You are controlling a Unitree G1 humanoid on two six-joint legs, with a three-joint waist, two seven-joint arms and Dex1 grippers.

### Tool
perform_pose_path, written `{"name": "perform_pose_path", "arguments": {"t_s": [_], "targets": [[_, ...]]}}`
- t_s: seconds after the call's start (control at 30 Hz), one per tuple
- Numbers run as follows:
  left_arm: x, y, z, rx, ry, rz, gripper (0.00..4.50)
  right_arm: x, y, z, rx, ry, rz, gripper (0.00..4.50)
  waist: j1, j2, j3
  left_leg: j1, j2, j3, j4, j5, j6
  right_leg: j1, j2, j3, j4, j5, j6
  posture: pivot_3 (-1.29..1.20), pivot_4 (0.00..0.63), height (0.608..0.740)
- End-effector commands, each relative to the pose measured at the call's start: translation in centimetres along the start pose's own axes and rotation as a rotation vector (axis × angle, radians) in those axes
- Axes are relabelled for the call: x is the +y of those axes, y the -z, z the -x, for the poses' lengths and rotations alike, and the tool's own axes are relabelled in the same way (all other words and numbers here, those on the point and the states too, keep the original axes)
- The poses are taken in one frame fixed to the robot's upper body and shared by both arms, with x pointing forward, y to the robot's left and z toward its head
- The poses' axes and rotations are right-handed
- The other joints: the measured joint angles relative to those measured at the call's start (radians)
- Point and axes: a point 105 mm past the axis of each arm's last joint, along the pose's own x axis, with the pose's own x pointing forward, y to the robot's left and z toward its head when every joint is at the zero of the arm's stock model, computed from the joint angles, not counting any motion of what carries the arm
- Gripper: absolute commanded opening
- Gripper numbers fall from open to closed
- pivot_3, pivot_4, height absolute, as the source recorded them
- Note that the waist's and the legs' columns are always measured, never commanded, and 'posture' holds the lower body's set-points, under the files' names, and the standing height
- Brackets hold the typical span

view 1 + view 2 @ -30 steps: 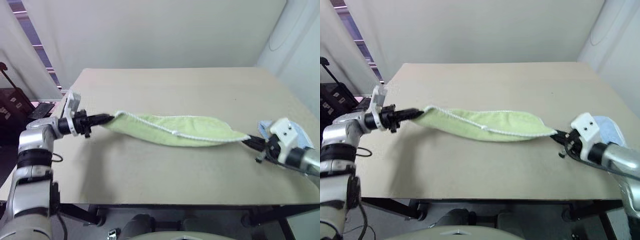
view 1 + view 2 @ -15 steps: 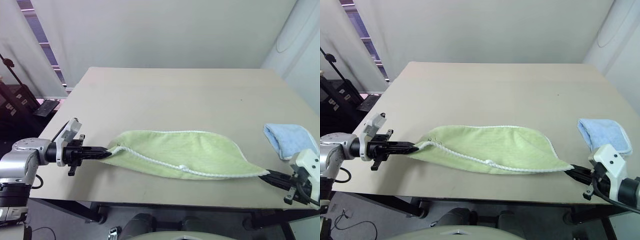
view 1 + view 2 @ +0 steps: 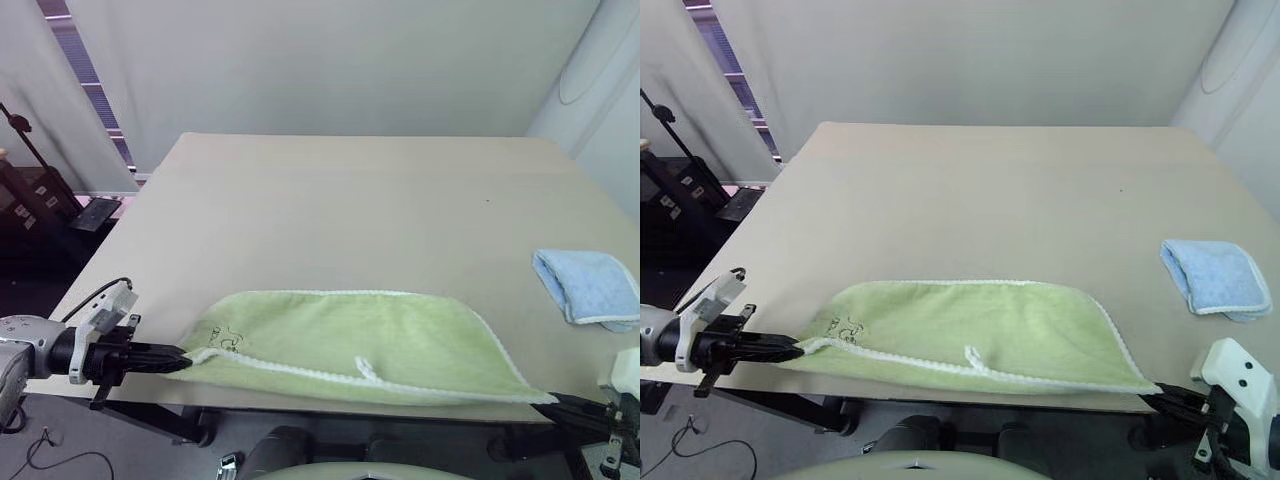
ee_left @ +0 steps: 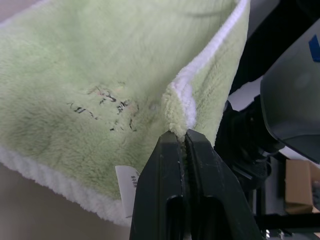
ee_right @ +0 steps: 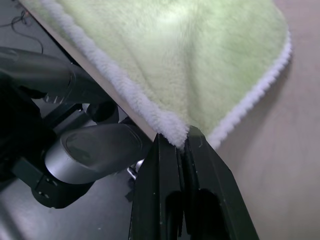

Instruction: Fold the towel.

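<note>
Pinching both near corners of the towel (image 3: pixel 345 335), not yet folded, far part lying on the table (image 3: pixel 350 200), near edge held up. L gripper (image 3: pixel 178 355) clamped tight on the corner w/ the printed motif (image 4: pixel 102 106), tag (image 4: pixel 127 184) just beside my fingers (image 4: pixel 165 190). R gripper (image 3: pixel 1162 395) squeezed on the opposite corner, white piping either side of the tips. White loop (image 3: pixel 973 357) midway btwn my grippers. Blue cloth (image 3: pixel 590 288) sits beyond R gripper, apart from towel.
</note>
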Motion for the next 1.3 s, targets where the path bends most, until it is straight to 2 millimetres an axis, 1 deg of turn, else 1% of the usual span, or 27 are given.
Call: {"name": "perform_pose_path", "arguments": {"t_s": [0.03,0.13,0.23,0.33,0.4,0.53,0.57,0.7,0.87,0.97,1.07,1.17,1.3], "targets": [[0.6,-1.8,0.1,-0.071,-0.036,-0.041,0.04,-0.8,-1.5,-1.3,-0.031,-0.017,0.086,0.0,-0.001,0.001,0.001,0.0,0.004,0.006,0.0,-0.001,0.001,0.0,-0.001,0.0,-0.001,0.0,0.0,0.0,0.0,0.74],[1.5,-1.9,0.2,-0.094,-0.071,-0.036,0.04,-2.7,-2.8,-3.0,-0.079,-0.02,0.098,0.0,-0.006,0.001,0.001,0.001,0.009,0.012,0.0,-0.001,0.002,0.0,-0.005,-0.007,-0.006,0.001,-0.002,0.0,0.0,0.74],[2.2,-1.6,0.7,-0.115,-0.114,-0.021,0.04,-4.3,-4.1,-4.4,-0.129,-0.013,0.087,0.0,-0.01,0.001,0.0,0.001,0.01,0.018,0.0,-0.004,0.006,-0.003,-0.019,-0.022,-0.006,0.004,-0.001,0.0,0.0,0.74],[2.8,-1.8,0.9,-0.157,-0.152,-0.015,0.04,-6.2,-5.2,-5.5,-0.182,0.027,0.047,0.0,-0.004,0.0,0.0,-0.001,0.01,0.02,0.0,-0.005,0.008,-0.011,-0.021,-0.023,-0.006,0.005,0.001,0.0,0.0,0.74],[3.2,-1.9,1.2,-0.182,-0.179,-0.004,0.04,-7.3,-5.6,-6.2,-0.196,0.041,0.029,0.0,0.001,0.0,0.0,-0.002,0.01,0.019,-0.001,-0.006,0.008,-0.013,-0.021,-0.023,-0.006,0.007,0.005,0.0,0.0,0.74],[4.5,-1.2,2.0,-0.206,-0.245,0.021,0.04,-8.8,-5.4,-8.0,-0.177,0.075,0.013,0.0,0.007,0.0,0.0,-0.002,0.01,0.018,-0.001,-0.007,0.007,-0.013,-0.02,-0.025,-0.005,0.009,0.01,0.0,0.0,0.74],[4.7,-1.1,2.1,-0.21,-0.257,0.023,0.04,-9.0,-5.2,-8.4,-0.164,0.075,0.011,0.0,0.007,0.0,0.0,-0.002,0.01,0.018,0.0,-0.007,0.007,-0.013,-0.02,-0.025,-0.005,0.009,0.01,0.0,0.0,0.74],[5.8,-1.3,1.2,-0.24,-0.286,0.026,0.04,-9.6,-4.5,-10.0,-0.129,0.079,0.011,0.0,0.005,0.0,0.0,-0.002,0.01,0.018,0.002,-0.007,0.007,-0.012,-0.02,-0.024,-0.005,0.01,0.01,0.0,0.0,0.74],[7.2,-1.8,0.7,-0.303,-0.33,0.05,0.04,-10.4,-5.7,-11.3,-0.171,0.084,-0.004,0.0,0.0,0.0,0.0,-0.001,0.01,0.018,0.003,-0.006,0.005,-0.011,-0.019,-0.023,-0.004,0.015,0.013,0.0,0.0,0.74],[7.4,-1.8,0.1,-0.292,-0.32,0.045,0.04,-10.8,-5.9,-12.0,-0.163,0.092,-0.015,0.0,-0.002,-0.001,0.0,0.0,0.01,0.018,0.003,-0.006,0.005,-0.012,-0.018,-0.022,-0.004,0.015,0.014,0.0,0.0,0.74],[7.4,-1.6,-0.2,-0.291,-0.311,0.049,0.04,-10.5,-6.5,-12.9,-0.174,0.072,-0.004,0.0,0.0,-0.001,-0.001,0.0,0.01,0.018,0.003,-0.005,0.005,-0.012,-0.017,-0.021,-0.004,0.015,0.014,0.0,0.0,0.74],[7.5,-1.5,-0.3,-0.297,-0.312,0.055,0.04,-10.3,-6.9,-13.1,-0.198,0.07,0.016,0.0,0.0,-0.001,-0.001,0.0,0.01,0.018,0.002,-0.005,0.005,-0.013,-0.017,-0.021,-0.003,0.016,0.015,0.0,0.0,0.74],[7.6,-1.0,-0.4,-0.303,-0.31,0.074,0.04,-10.3,-6.9,-13.7,-0.2,0.068,-0.005,0.0,0.0,-0.001,-0.001,0.0,0.01,0.018,0.003,-0.005,0.004,-0.013,-0.017,-0.021,-0.003,0.016,0.015,0.0,0.0,0.74]]}}
